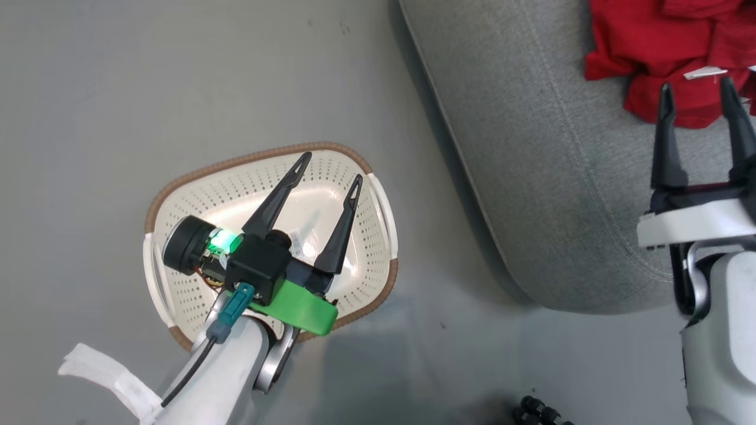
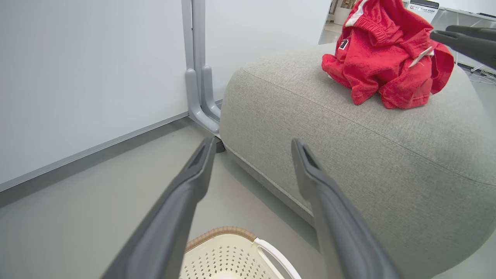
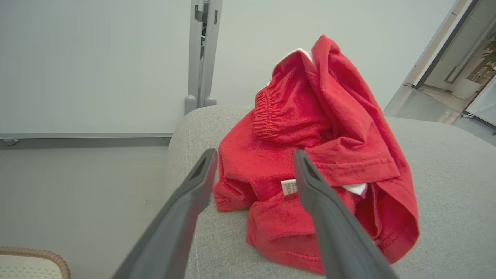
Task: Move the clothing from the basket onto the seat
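The red clothing (image 1: 667, 53) lies in a crumpled heap on the light-grey seat (image 1: 549, 177), also seen as clothing (image 2: 387, 66) and clothing (image 3: 310, 155). My right gripper (image 1: 700, 94) hovers at the heap's near edge, open, with nothing between its fingers; in its own wrist view the right gripper (image 3: 254, 157) points at the heap. The cream basket (image 1: 177, 236) with a brown rim stands on the floor left of the seat. My left gripper (image 1: 329, 168) hangs open above the basket, holding nothing. The basket (image 2: 228, 254) rim shows below the left gripper (image 2: 252, 145).
Grey floor (image 1: 147, 88) surrounds the basket. A white wall panel with a grey upright post (image 2: 197, 69) stands behind the seat. Dark wheels (image 1: 540, 410) show at the bottom edge. A doorway (image 3: 465, 69) opens at the right.
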